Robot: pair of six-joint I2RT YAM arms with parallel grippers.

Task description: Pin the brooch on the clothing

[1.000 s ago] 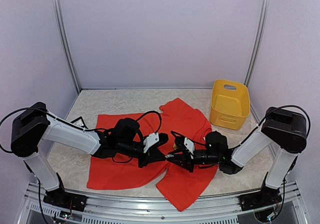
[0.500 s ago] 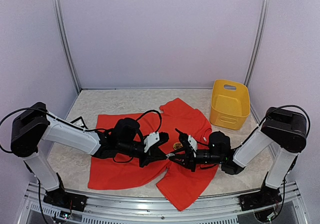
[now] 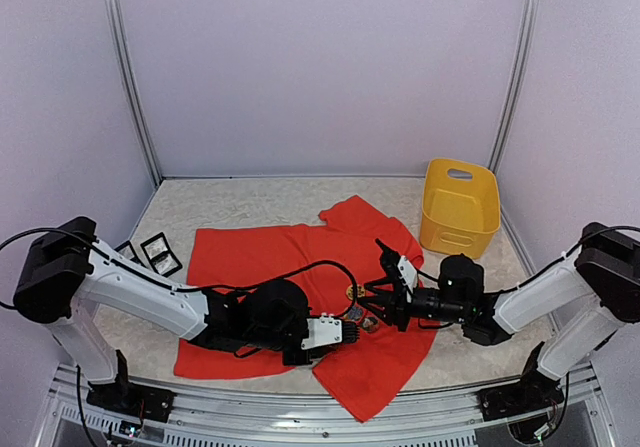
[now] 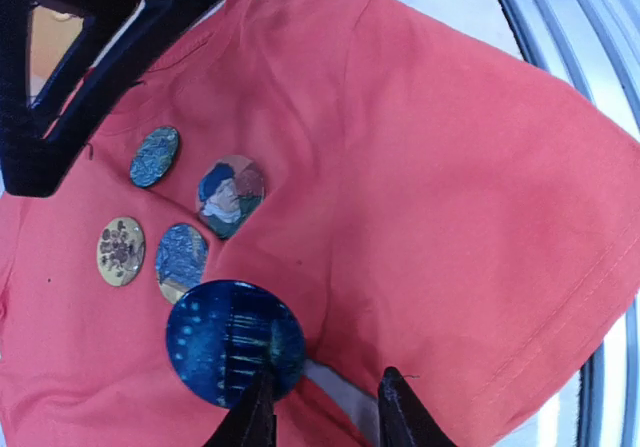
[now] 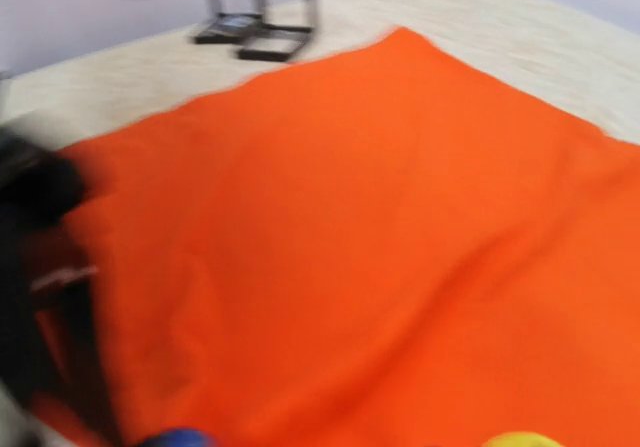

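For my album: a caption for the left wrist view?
Five round brooches on the red shirt, open left gripper beside the big blue one.

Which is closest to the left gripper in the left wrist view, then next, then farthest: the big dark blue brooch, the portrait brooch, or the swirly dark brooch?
From the left gripper:
1. Nearest: big dark blue brooch, at the fingertips, lower left.
2. Next: portrait brooch, farther up the red shirt, left of centre.
3. Farthest: swirly dark brooch, upper left.
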